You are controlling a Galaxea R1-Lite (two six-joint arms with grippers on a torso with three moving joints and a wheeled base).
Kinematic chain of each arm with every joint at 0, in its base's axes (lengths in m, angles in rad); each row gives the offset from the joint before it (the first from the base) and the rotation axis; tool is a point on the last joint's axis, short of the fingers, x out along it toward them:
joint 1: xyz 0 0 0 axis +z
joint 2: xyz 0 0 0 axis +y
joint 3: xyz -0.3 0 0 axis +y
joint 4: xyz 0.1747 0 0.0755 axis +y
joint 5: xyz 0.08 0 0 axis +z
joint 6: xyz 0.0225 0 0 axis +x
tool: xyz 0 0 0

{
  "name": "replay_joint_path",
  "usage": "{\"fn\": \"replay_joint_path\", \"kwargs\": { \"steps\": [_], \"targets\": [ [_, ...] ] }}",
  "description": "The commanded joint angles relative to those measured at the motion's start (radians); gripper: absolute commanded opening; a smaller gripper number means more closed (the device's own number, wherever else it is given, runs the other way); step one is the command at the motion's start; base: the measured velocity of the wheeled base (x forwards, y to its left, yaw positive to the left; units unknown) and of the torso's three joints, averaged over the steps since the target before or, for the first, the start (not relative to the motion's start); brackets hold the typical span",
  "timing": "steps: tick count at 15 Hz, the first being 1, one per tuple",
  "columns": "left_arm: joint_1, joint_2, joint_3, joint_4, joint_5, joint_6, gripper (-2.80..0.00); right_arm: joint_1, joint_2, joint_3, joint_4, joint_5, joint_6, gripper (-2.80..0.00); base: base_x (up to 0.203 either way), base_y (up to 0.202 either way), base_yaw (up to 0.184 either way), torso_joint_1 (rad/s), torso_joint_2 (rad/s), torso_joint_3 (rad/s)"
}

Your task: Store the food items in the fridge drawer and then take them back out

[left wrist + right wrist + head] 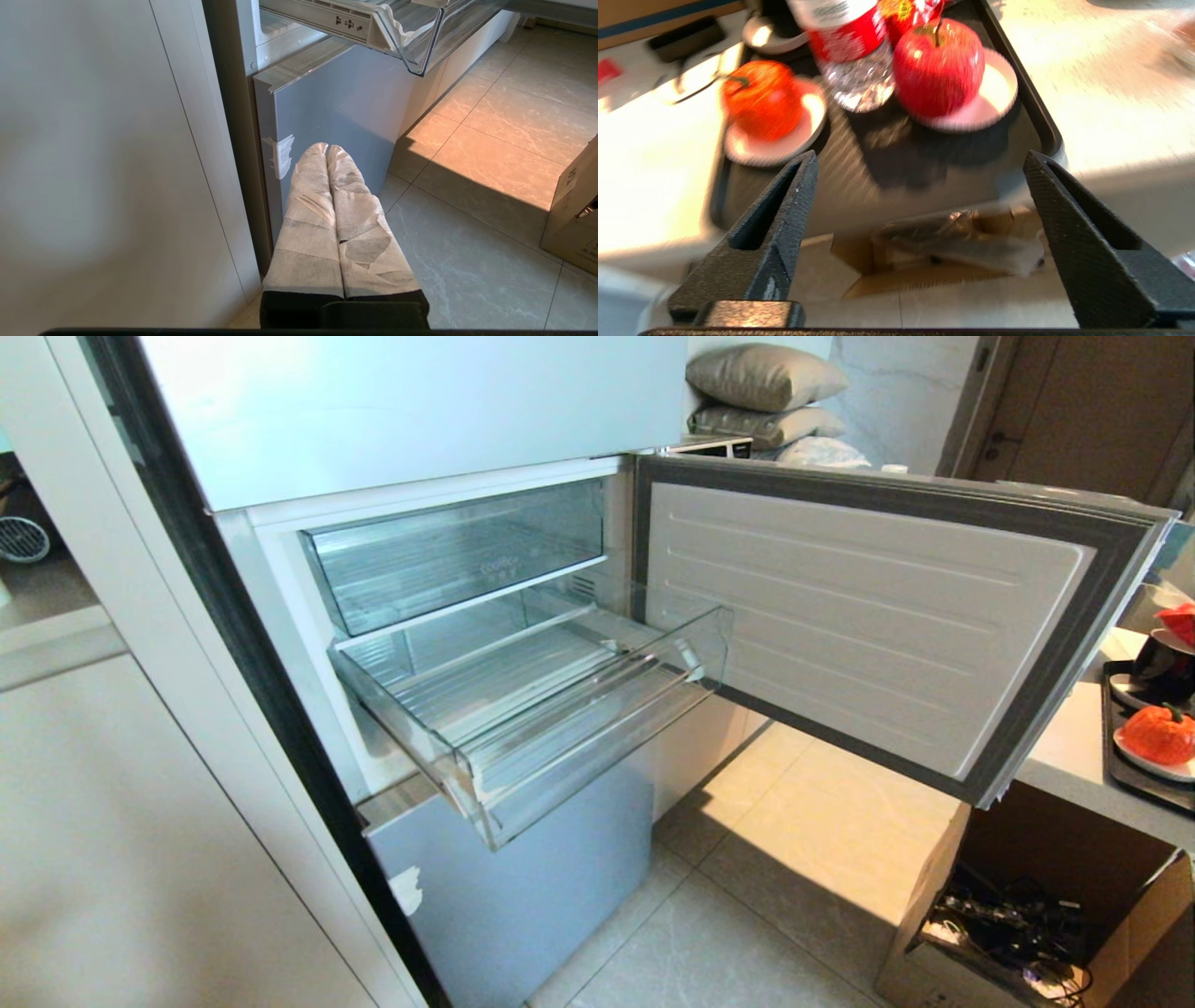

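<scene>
Both fruits on saucers ahead of my wide-spread right gripper (920, 161), which holds nothing.

Left gripper (326, 148), its wrapped fingers pressed together, hangs below the ribbed clear fridge drawer (597, 747). Beyond my right fingertips: matte orange-red fruit (761, 98), then glossy red apple (938, 65), on a black tray (1036, 112).

White-wrapped left fingers (327, 210); black right fingers (784, 205)

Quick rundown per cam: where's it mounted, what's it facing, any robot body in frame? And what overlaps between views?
Head: up on the robot's head, looking down at the open fridge drawer; no arm in frame.
Left wrist: behind the left gripper, low, facing the floor under the drawer; wrapped fingers together.
Right wrist: behind the right gripper, facing the tray with both food items; jaws wide.
Shared: orange-red piece.
</scene>
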Motion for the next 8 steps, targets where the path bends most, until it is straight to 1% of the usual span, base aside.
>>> {"fn": "replay_joint_path", "kwargs": {
  "steps": [1, 4, 6, 8],
  "targets": [
    [0.001, 0.000, 0.001, 0.001, 0.000, -0.001, -2.80, -0.005, 0.161, -0.096, -0.016, 0.001, 0.001, 0.00, 0.000, 0.000, 0.000, 0.000, 0.00, 0.000],
    [0.000, 0.000, 0.000, 0.001, 0.001, -0.001, -2.80, -0.006, 0.277, -0.215, -0.021, 0.002, -0.007, 0.00, 0.000, 0.000, 0.000, 0.000, 0.00, 0.000],
    [0.000, 0.000, 0.001, 0.001, 0.001, -0.001, -2.80, -0.011, 0.331, -0.264, -0.022, 0.001, -0.029, 0.00, 0.000, 0.000, 0.000, 0.000, 0.00, 0.000],
    [0.000, 0.000, 0.001, 0.001, 0.001, -0.001, -2.80, -0.023, 0.369, -0.310, -0.022, 0.001, -0.030, 0.00, 0.000, 0.000, 0.000, 0.000, 0.00, 0.000]
  ]
}}
